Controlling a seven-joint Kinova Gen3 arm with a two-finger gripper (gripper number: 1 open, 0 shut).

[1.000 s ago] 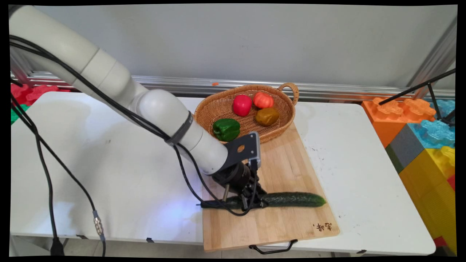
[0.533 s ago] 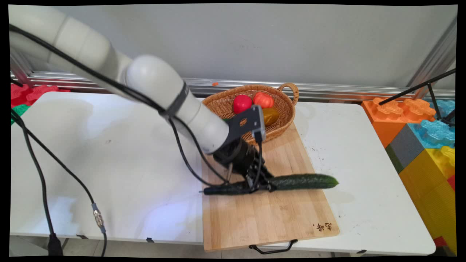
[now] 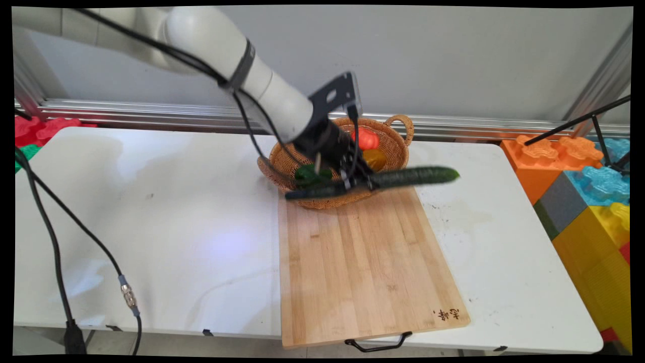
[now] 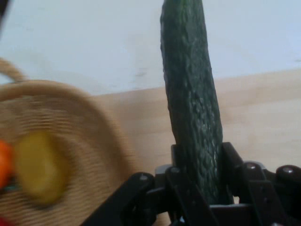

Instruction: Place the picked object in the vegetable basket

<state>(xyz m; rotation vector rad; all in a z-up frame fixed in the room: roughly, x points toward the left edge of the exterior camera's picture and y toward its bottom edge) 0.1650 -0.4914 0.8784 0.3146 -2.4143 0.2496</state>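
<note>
A white table (image 3: 151, 201) with a smooth top carries a long rectangular cutting board (image 3: 363, 272) of pale wooden strips, with a small dark mark burnt into its near right corner and a black wire handle (image 3: 378, 344) at its near edge. At the board's far end sits an oval wicker basket (image 3: 393, 146) of woven tan cane with a looped handle; its near rim overlaps the far edge of the board. To the right of the table stands a stack of big plastic building blocks (image 3: 584, 191) in orange, blue, grey and yellow, with knobbed tops. Held in the air over the basket's near rim and the board's far edge is a long dark green cucumber (image 3: 413, 176) with a bumpy skin, lying nearly level, its free end reaching to the right past the basket. The black gripper (image 3: 359, 182) is clamped about it near its middle, the two fingers pressed against its sides, as the hand view shows plainly (image 4: 202, 188). In the basket lie a green pepper (image 3: 308, 174), partly hidden behind the gripper and the cucumber, a yellow-brown pepper (image 3: 375, 159) and a ribbed orange-red one (image 3: 368, 139) just behind the hand.
</note>
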